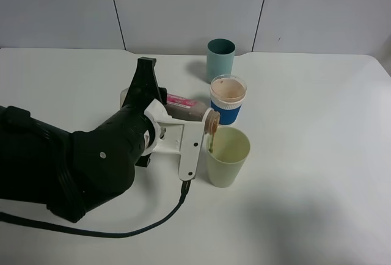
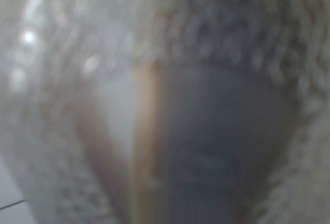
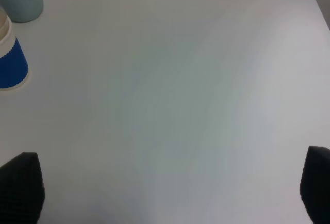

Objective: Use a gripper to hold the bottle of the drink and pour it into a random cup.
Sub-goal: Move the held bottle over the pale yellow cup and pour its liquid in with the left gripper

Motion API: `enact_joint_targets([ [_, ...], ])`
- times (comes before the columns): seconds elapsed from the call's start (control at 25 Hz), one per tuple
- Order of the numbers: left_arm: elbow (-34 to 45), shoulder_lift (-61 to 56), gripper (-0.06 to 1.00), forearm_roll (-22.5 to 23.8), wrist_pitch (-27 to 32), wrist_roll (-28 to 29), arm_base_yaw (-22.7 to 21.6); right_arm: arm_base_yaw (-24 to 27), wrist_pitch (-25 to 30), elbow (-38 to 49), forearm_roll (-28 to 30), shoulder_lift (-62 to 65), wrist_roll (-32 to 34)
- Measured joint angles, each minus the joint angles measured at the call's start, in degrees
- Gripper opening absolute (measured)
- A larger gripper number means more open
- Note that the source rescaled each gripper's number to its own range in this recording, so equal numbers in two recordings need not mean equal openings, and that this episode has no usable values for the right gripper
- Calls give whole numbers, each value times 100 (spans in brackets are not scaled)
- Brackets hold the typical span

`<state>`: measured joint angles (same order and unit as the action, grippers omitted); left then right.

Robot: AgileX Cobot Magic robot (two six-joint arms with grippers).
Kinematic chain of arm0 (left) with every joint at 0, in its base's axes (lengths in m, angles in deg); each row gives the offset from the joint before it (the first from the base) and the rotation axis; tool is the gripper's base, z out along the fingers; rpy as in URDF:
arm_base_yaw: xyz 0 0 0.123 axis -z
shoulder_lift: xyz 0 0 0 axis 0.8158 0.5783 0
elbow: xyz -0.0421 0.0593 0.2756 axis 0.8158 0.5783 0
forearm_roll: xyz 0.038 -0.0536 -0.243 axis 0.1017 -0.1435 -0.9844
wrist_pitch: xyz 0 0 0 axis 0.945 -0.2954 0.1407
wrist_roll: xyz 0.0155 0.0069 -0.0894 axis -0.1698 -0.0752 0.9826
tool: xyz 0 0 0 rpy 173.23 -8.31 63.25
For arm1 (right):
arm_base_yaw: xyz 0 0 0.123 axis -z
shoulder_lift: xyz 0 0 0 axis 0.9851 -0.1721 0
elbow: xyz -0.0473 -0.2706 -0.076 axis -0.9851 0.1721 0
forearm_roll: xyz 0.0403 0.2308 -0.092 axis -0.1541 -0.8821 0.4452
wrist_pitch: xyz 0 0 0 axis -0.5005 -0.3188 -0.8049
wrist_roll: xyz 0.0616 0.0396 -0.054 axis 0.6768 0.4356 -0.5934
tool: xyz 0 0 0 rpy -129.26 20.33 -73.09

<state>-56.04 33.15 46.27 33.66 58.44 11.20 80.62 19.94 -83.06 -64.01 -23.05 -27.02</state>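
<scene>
Left claw is gripping the bottle tipped sideways, pouring brown liquid into the pale green cup on the worktop; right claw is hanging wide open.

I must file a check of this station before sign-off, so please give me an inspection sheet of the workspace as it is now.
Surface: white table, no spill seen.
Job's things: drink bottle tipped, brown liquid streaming from its mouth into the upright yellowish-green cup.
Clutter: blue-and-white paper cup with brownish contents; teal cup behind it, both upright.
Grippers: left tool shut on the drink bottle; right tool open, holding nothing.
Cables: black cable trailing across the table's near side.
Surroundings: grey panelled wall behind the table; nothing else seen.
</scene>
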Motion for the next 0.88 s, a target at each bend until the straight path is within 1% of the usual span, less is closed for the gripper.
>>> enact_joint_targets([
  [0.32, 0, 0, 5, 0, 116, 0, 149, 0, 0, 0, 0, 0, 0],
  [0.88, 0, 0, 5, 0, 307, 27, 155, 0, 0, 0, 0, 0, 0],
])
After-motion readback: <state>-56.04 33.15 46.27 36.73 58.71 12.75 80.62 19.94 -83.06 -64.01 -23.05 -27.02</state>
